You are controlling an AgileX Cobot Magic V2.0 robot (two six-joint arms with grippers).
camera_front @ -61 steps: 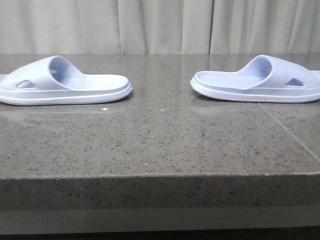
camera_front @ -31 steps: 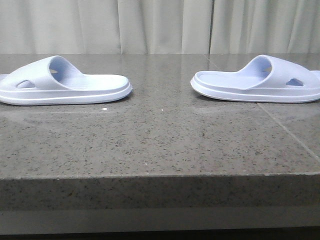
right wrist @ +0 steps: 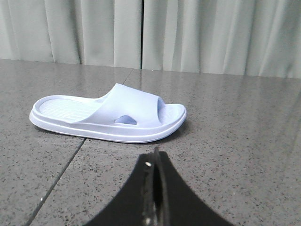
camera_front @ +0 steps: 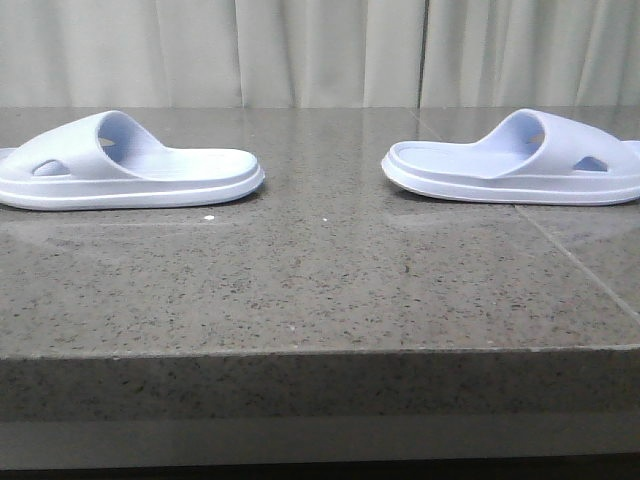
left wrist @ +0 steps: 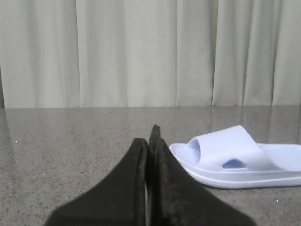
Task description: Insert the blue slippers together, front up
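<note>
Two pale lavender-blue moulded slippers lay sole-down and well apart on the speckled grey stone table (camera_front: 320, 290) — the left slipper (camera_front: 125, 165) and the right slipper (camera_front: 520, 160), heels facing each other. Each had a thick sole, a ribbed footbed and a wide strap with a side cut-out. Pleated pale curtains (camera_front: 320, 50) hung behind. Only the wrist views showed the effectors: the left gripper (left wrist: 151, 141) and the right gripper (right wrist: 155, 157) — both black, fingers pressed together, holding nothing, each apart from the slipper before it.
</note>
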